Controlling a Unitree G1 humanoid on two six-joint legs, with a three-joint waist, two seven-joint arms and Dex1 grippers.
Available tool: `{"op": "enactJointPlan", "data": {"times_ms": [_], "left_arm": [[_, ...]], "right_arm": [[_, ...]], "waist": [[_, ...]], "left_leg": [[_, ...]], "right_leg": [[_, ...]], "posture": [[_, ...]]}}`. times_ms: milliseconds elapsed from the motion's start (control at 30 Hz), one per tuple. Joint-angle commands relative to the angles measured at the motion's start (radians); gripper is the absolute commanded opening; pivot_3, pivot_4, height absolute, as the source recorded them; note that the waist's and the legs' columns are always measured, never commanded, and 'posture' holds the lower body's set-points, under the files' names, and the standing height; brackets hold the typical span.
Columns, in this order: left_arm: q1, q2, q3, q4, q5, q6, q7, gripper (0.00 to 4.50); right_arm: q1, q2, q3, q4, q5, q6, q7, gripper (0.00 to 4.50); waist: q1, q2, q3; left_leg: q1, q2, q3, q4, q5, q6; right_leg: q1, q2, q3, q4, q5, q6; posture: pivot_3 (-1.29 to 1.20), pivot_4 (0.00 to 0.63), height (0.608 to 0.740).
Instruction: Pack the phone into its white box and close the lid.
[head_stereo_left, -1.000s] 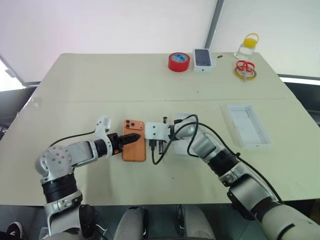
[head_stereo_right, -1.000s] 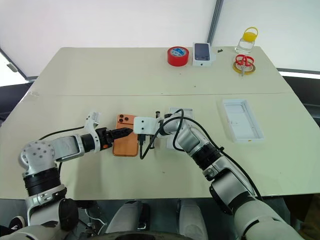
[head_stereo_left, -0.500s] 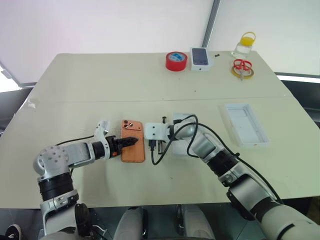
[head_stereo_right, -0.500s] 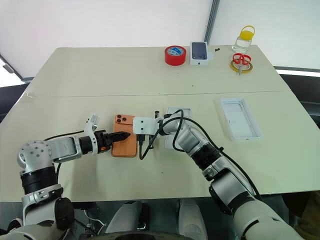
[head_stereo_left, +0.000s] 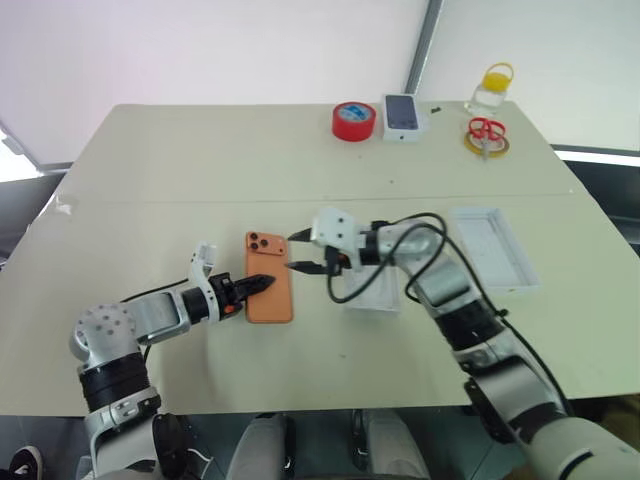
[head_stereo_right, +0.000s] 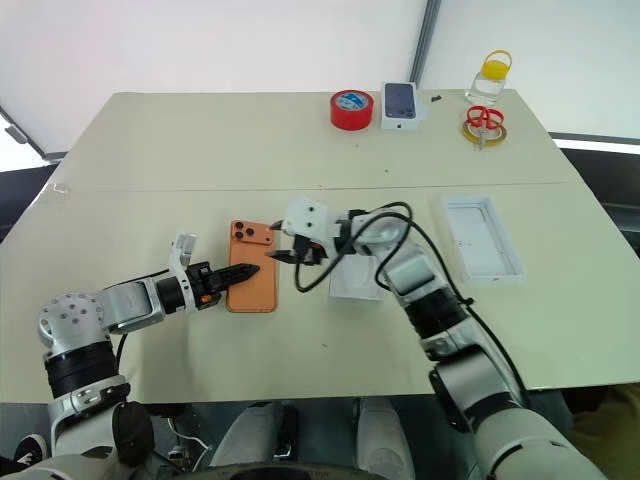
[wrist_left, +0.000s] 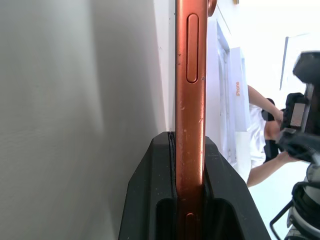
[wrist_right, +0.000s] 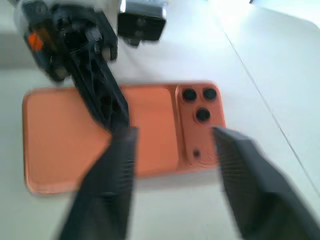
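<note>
The orange phone (head_stereo_left: 270, 292) is held tilted a little off the table, its back and camera lenses facing up. My left gripper (head_stereo_left: 256, 284) reaches in from the phone's left and is shut on its left long edge; in the left wrist view both black fingers (wrist_left: 155, 200) pinch the phone (wrist_left: 190, 60). To the phone's right my right gripper (head_stereo_left: 291, 252) hovers open just above it, holding nothing. The white box, an all-white tray, lies partly hidden under my right forearm. Further right sits the lid, a shallow tray with a greyish floor, with nothing in it.
Along the far table edge stand a red tape roll (head_stereo_left: 355, 121), a small white box with a phone picture (head_stereo_left: 403, 116), red scissors on a yellow tape ring (head_stereo_left: 487, 135) and a yellow-capped jar (head_stereo_left: 487, 90). A black cable (head_stereo_left: 345, 290) loops under my right wrist.
My left gripper closed on the phone's edge. My right gripper, shut beside the phone before, has opened and lifted.
</note>
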Motion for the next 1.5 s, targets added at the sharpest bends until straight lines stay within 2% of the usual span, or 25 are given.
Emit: {"op": "enactJointPlan", "data": {"times_ms": [33, 200, 333, 467, 533, 800, 900, 1000, 1033, 1233, 1500], "left_arm": [[-0.008, 0.058, -0.073, -0.1, 0.041, -0.132, -0.076, 0.0], [-0.032, 0.085, -0.109, -0.057, 0.059, -0.215, -0.134, 0.0], [-0.049, 0.103, -0.147, -0.008, 0.095, -0.259, -0.154, 0.0], [-0.073, 0.114, -0.169, 0.023, 0.105, -0.277, -0.177, 0.0], [-0.083, 0.112, -0.173, 0.033, 0.103, -0.281, -0.183, 0.0], [-0.095, 0.122, -0.16, 0.045, 0.098, -0.272, -0.191, 0.0], [-0.094, 0.115, -0.161, 0.044, 0.095, -0.272, -0.187, 0.0], [-0.091, 0.112, -0.171, 0.034, 0.105, -0.28, -0.182, 0.0], [-0.091, 0.109, -0.168, 0.034, 0.101, -0.276, -0.179, 0.0], [-0.107, 0.096, -0.139, 0.031, 0.071, -0.25, -0.159, 0.0], [-0.256, -0.043, -0.007, 0.054, -0.073, -0.186, 0.038, 0.0]], "right_arm": [[0.091, -0.097, -0.058, -0.154, 0.064, -0.033, 0.056, 3.35], [0.267, -0.238, -0.119, -0.313, 0.143, -0.021, 0.108, 3.35], [0.37, -0.328, -0.139, -0.333, 0.1, -0.108, 0.094, 3.35], [0.385, -0.344, -0.121, -0.317, 0.083, -0.127, 0.073, 3.35], [0.383, -0.337, -0.116, -0.308, 0.068, -0.133, 0.05, 2.83], [0.402, -0.347, -0.113, -0.304, 0.054, -0.127, 0.026, 2.83], [0.399, -0.345, -0.106, -0.285, 0.046, -0.125, 0.021, 1.96], [0.398, -0.349, -0.093, -0.268, 0.023, -0.139, 0.015, 0.4], [0.402, -0.352, -0.09, -0.268, 0.027, -0.136, 0.026, 0.04], [0.395, -0.345, -0.09, -0.303, 0.059, -0.099, 0.043, 0.04], [0.318, -0.285, -0.053, -0.332, 0.05, -0.052, 0.018, 0.04]], "waist": [[-0.003, -0.002, 0.002], [-0.005, -0.003, 0.003], [-0.002, -0.006, 0.006], [-0.002, -0.009, 0.008], [-0.001, -0.009, 0.009], [0.001, -0.01, 0.01], [0.001, -0.011, 0.01], [0.001, -0.011, 0.01], [0.001, -0.01, 0.01], [0.001, -0.011, 0.01], [0.005, -0.013, 0.012]], "left_leg": [[0.0, 0.0, 0.0, -0.001, 0.0, 0.0], [0.0, 0.001, 0.003, -0.005, 0.0, -0.001], [0.001, 0.002, 0.004, -0.005, 0.001, -0.001], [0.0, 0.002, 0.004, -0.004, 0.001, -0.001], [0.0, 0.003, 0.004, -0.004, 0.001, -0.001], [0.0, 0.002, 0.004, -0.004, 0.001, -0.001], [0.0, 0.002, 0.004, -0.004, 0.001, -0.001], [0.0, 0.003, 0.004, -0.004, 0.001, -0.001], [0.0, 0.003, 0.004, -0.004, 0.001, -0.001], [0.0, 0.003, 0.004, -0.004, 0.001, -0.001], [-0.001, 0.003, 0.003, -0.004, 0.001, -0.001]], "right_leg": [[0.0, 0.0, 0.0, -0.001, 0.0, -0.001], [-0.003, 0.0, 0.001, -0.001, -0.001, -0.001], [-0.003, 0.001, 0.001, -0.001, -0.002, -0.001], [-0.003, 0.001, 0.001, -0.002, -0.003, 0.001], [-0.003, 0.001, 0.001, -0.002, -0.003, 0.001], [-0.003, 0.0, 0.001, -0.003, -0.003, 0.001], [-0.003, 0.0, 0.001, -0.003, -0.003, 0.001], [-0.003, 0.0, 0.001, -0.004, -0.003, 0.001], [-0.003, 0.0, 0.001, -0.003, -0.003, 0.001], [-0.003, 0.0, 0.001, -0.004, -0.003, 0.001], [-0.003, 0.0, 0.001, -0.003, -0.001, 0.004]], "posture": [[0.0, 0.15, 0.739], [0.0, 0.15, 0.739], [0.0, 0.15, 0.739], [0.0, 0.15, 0.739], [0.0, 0.15, 0.739], [0.0, 0.15, 0.739], [0.0, 0.15, 0.739], [0.0, 0.15, 0.739], [0.0, 0.15, 0.739], [0.0, 0.15, 0.739], [0.0, 0.15, 0.739]]}}
